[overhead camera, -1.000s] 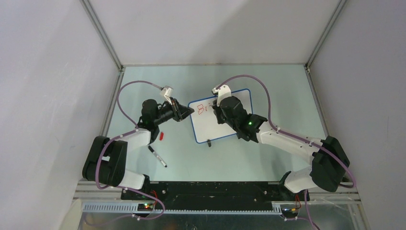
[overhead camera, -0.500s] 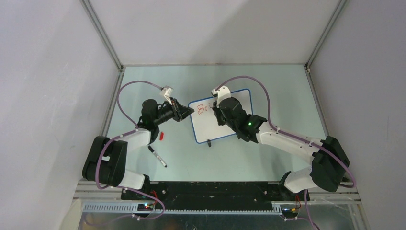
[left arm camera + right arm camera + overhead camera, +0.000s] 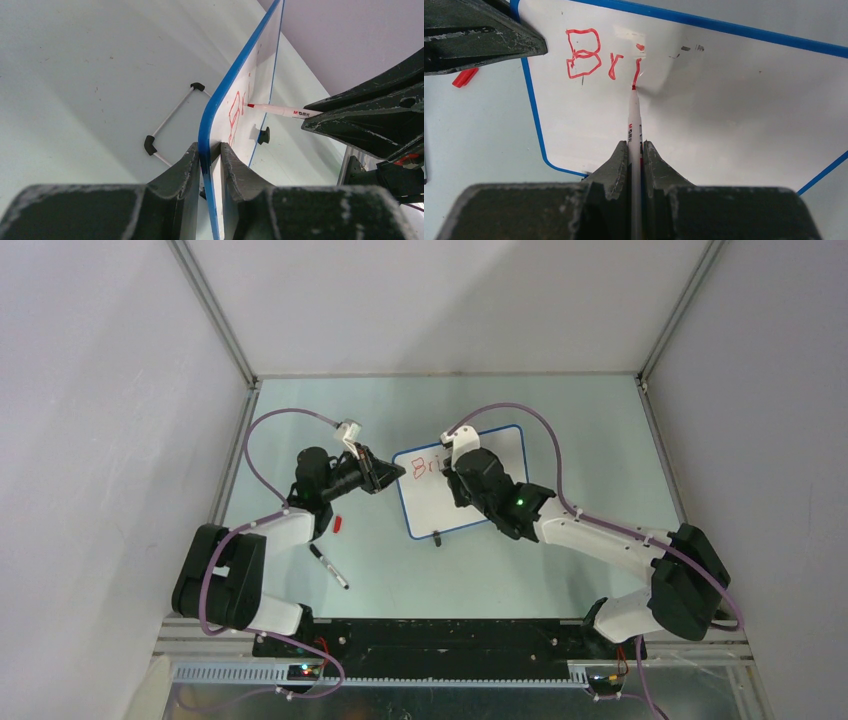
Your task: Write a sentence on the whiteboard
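Observation:
The whiteboard (image 3: 455,502), white with a thin blue rim, stands tilted at the table's middle. My left gripper (image 3: 392,473) is shut on its left edge (image 3: 210,131), one finger on each face. My right gripper (image 3: 635,145) is shut on a white marker (image 3: 634,117) whose red tip touches the whiteboard (image 3: 724,115). The sentence (image 3: 599,60) reads "Bri" in red near the top left corner, with the tip at the foot of the "i". In the left wrist view the marker (image 3: 280,110) reaches the red letters (image 3: 235,115) from the right.
A red marker cap (image 3: 338,524) and a black marker (image 3: 329,567) lie on the table left of the board. The board's wire stand with black feet (image 3: 170,120) shows behind it. Grey walls close in on both sides.
The right gripper has shifted slightly down and away from the board's top edge while drawing the "i". The left gripper and the board have stayed put.

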Robot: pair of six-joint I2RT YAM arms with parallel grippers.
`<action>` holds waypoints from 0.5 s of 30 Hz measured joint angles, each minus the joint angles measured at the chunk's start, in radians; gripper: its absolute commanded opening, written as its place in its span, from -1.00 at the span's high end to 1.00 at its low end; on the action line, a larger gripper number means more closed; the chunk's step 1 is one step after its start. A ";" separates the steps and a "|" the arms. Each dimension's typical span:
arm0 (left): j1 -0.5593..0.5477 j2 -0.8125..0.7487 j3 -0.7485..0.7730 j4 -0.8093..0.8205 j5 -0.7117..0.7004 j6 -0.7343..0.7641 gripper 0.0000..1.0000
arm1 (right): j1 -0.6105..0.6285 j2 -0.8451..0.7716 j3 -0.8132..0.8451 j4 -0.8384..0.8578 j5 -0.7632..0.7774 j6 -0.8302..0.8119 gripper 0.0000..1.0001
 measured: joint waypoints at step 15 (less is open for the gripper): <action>0.000 -0.005 0.000 -0.006 0.001 0.000 0.53 | -0.018 -0.063 -0.012 -0.002 -0.013 0.000 1.00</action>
